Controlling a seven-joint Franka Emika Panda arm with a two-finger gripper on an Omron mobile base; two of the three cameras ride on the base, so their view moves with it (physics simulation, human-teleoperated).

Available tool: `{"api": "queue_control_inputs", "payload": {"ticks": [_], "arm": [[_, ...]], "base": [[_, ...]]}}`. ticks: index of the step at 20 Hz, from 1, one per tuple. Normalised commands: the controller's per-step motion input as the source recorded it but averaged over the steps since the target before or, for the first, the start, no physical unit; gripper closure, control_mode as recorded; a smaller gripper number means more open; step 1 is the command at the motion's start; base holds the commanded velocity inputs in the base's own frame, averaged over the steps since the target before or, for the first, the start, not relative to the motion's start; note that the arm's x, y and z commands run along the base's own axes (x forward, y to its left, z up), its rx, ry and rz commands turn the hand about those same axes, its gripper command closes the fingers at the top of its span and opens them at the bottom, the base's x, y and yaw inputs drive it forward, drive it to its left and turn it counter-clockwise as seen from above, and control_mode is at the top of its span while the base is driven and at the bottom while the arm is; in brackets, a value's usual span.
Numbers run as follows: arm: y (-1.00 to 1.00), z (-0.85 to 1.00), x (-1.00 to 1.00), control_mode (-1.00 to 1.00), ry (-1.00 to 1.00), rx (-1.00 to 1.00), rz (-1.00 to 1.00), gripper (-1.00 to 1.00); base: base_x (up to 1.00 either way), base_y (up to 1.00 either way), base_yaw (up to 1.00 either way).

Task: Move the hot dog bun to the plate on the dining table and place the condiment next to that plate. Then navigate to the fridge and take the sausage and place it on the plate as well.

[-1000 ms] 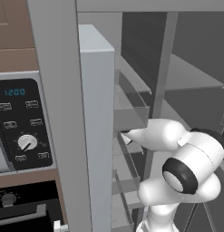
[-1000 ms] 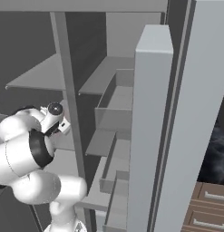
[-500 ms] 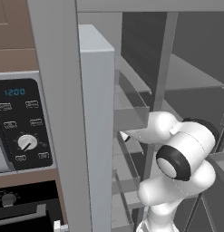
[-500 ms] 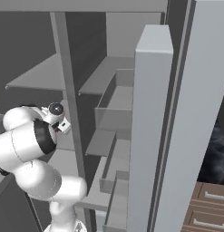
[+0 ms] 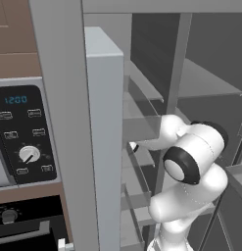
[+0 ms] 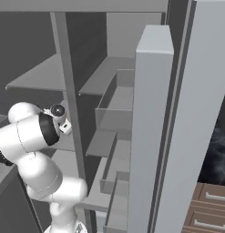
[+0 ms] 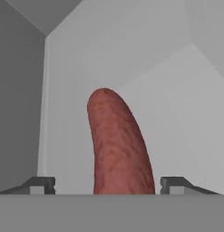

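Sausage (image 7: 118, 145) lies on the pale fridge shelf (image 7: 177, 113), right between the two finger tips of the gripper (image 7: 114, 185), which stand apart on either side of it, so a crooked squeeze might make it roll away.

Arm reaching forward, elbow bent

The white arm folds at its dark elbow joint and stretches ahead; the pincer (image 7: 108, 186) has its two dark fingertips (image 7: 41, 185) spread wide apart.
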Motion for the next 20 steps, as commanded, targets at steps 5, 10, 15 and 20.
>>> {"api": "queue_control_inputs", "payload": {"ticks": [5,10,15,20], "arm": [[0.18,-0.46,0.15,-1.00,0.10,-0.08,0.00,1.00],[0.08,-0.36,-0.10,-1.00,0.01,-0.08,0.00,1.00],[-0.19,-0.14,-0.73,-1.00,-0.17,0.06,-0.02,1.00],[-0.50,0.12,-0.78,-1.00,-0.21,0.15,-0.01,1.00]], "base": [[0.00,0.00,0.00],[0.00,0.00,0.00],[0.00,0.00,0.00],[0.00,0.00,0.00]]}}
